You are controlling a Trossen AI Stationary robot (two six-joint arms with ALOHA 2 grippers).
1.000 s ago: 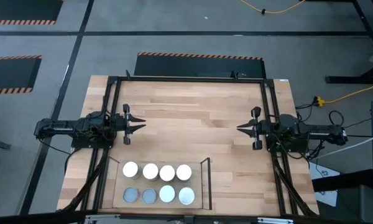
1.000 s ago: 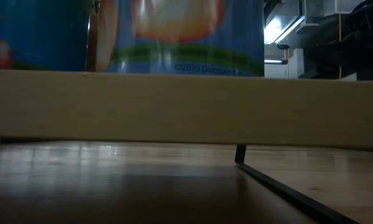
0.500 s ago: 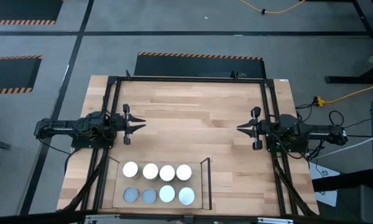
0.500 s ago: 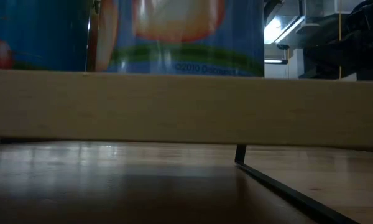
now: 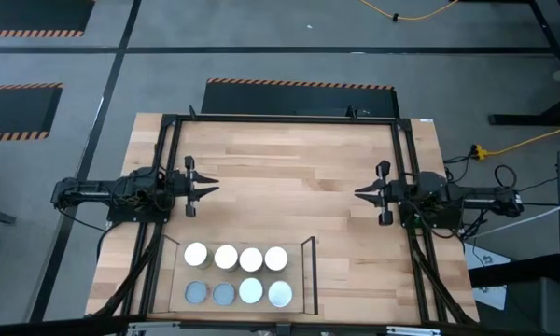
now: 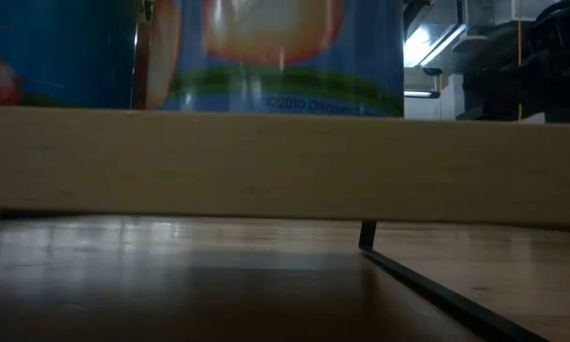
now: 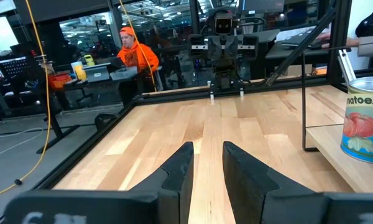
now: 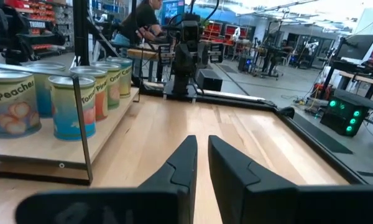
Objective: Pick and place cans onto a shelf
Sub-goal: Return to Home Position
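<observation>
Eight cans [image 5: 238,273] stood in two rows on the shelf [image 5: 300,277], by one long edge of the table [image 5: 289,168]. My left gripper [image 5: 206,185] and right gripper [image 5: 358,193] hung well apart from it, fingers a slit apart, empty. I judged homing nearly done, with nothing left to grasp.

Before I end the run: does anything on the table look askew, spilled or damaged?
Nothing stands out. All eight cans stand upright in two rows of four on the shelf. The left gripper and right gripper wait empty at opposite sides of the table.
</observation>
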